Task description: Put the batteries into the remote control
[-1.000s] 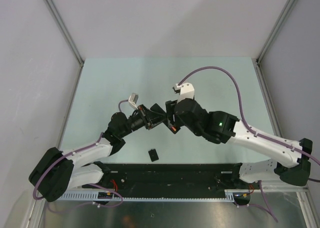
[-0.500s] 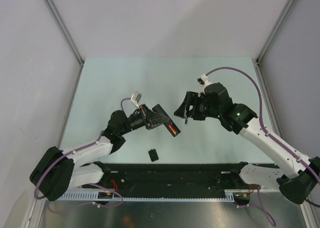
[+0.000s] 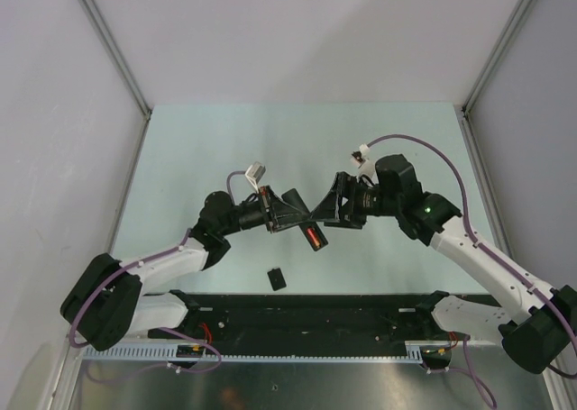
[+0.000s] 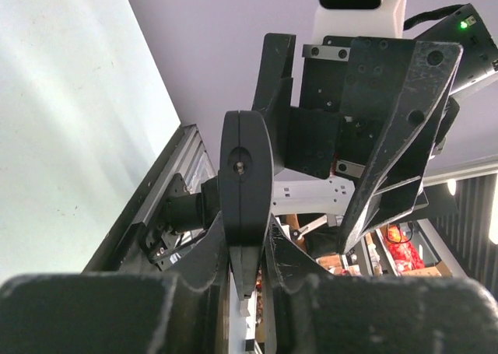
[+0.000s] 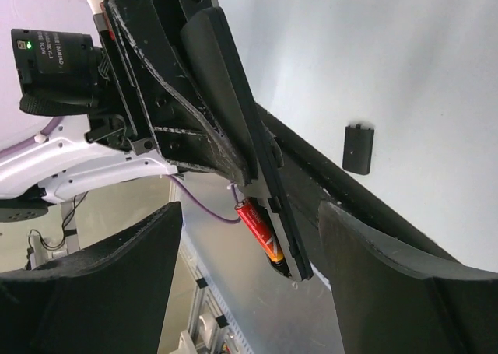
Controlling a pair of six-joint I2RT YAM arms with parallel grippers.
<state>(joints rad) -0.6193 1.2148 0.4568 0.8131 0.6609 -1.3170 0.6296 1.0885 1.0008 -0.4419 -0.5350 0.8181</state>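
- Two end effectors meet above the middle of the bench [image 3: 225, 140] in the top view. The left end effector [image 3: 294, 214] is clamped on the remote [image 3: 305, 226]. The remote's long axis slants from that grip down toward the near edge, and a red battery [image 3: 313, 239] shows at its free end. The right end effector [image 3: 326, 210] sits just beside the remote on its right and is the only free one. A cover [image 3: 277, 277] lies alone on the bench nearer the bases, well apart from both, with bare bench all round.
- Left wrist: the remote [image 4: 245, 183] is seen end-on, pinched upright between the left fingers. The right end effector looms close beyond it, spread.
- Right wrist: the right fingers [image 5: 117, 276] stand wide with nothing gripped between them. The remote [image 5: 276, 206] crosses the gap slantwise, its red battery [image 5: 259, 231] seated in the bay that faces this side. The dark battery shows in no view, so I cannot tell whether it is loaded. Any approach would likely come at that open bay from the right.
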